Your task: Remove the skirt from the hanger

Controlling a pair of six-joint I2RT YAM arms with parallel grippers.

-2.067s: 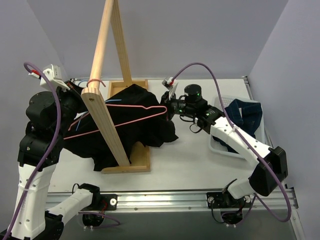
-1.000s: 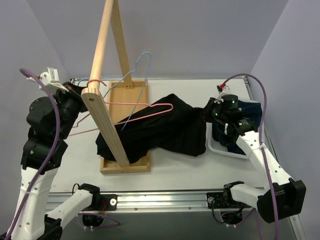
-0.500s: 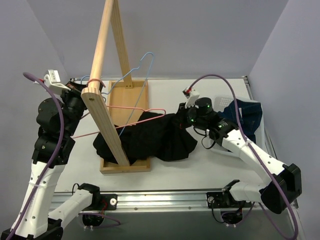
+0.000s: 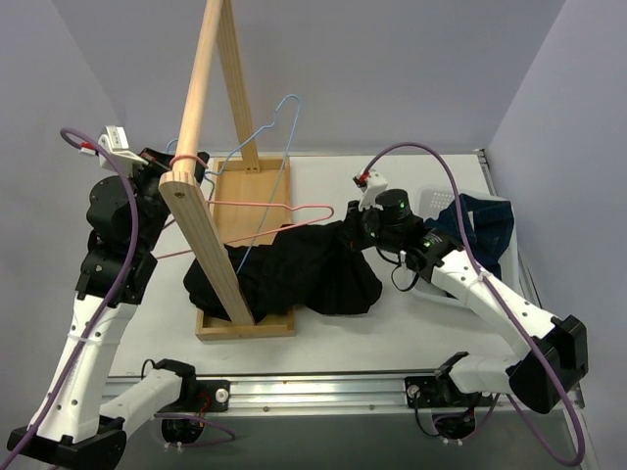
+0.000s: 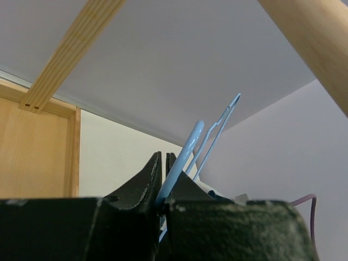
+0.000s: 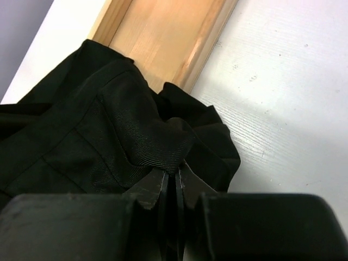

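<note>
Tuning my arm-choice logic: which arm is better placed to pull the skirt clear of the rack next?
Right. The right fingers pinch the black skirt; the left fingers are clamped on the blue hanger, away from the cloth.

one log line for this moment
left tool: shut on blue hanger | right tool: shut on skirt | skirt: bunched over rack base, by pink hanger | fully off: unclear

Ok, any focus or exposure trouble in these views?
Top view: sharp and evenly lit, though the black skirt shows little fold detail. Left wrist: left tool and blue hanger look soft, near the lens. Right wrist: skirt weave crisp, white table bright.
</note>
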